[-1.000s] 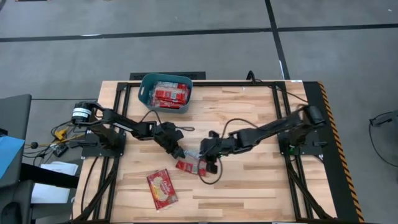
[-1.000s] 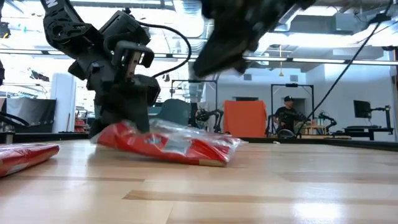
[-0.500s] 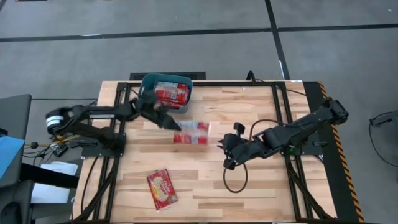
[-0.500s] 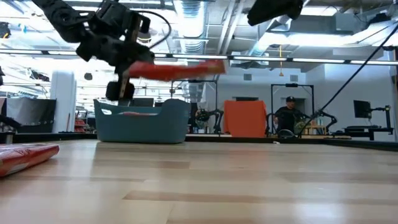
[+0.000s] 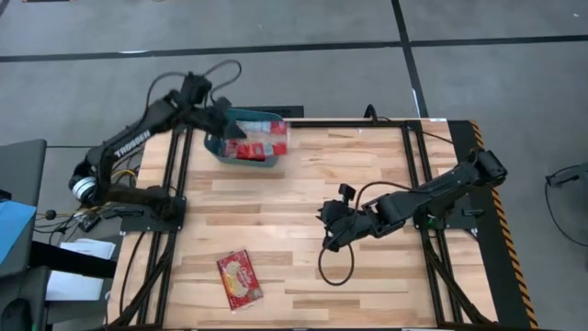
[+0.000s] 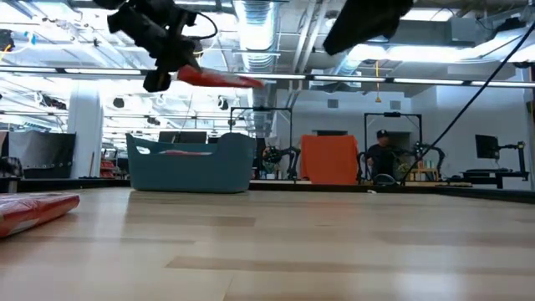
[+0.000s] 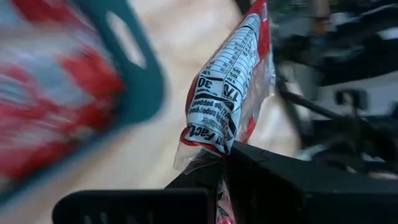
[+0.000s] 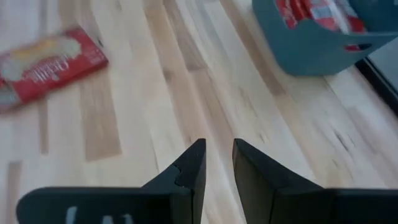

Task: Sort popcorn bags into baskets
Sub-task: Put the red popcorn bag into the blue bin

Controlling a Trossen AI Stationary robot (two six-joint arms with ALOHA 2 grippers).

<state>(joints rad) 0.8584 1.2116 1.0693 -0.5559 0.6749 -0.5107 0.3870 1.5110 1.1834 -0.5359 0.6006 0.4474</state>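
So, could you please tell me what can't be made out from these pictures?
- How many popcorn bags lie in the teal basket: in the high view the left pincer and its held bag cover part of it; in the low view its wall hides them.
- Print on the bag on the table: too small in the high view, blurred in the right wrist view.
- Right pincer: tiny in the high view; only the wrist view shows its fingers narrowly apart.

top-down, table-level, 2 wrist cams
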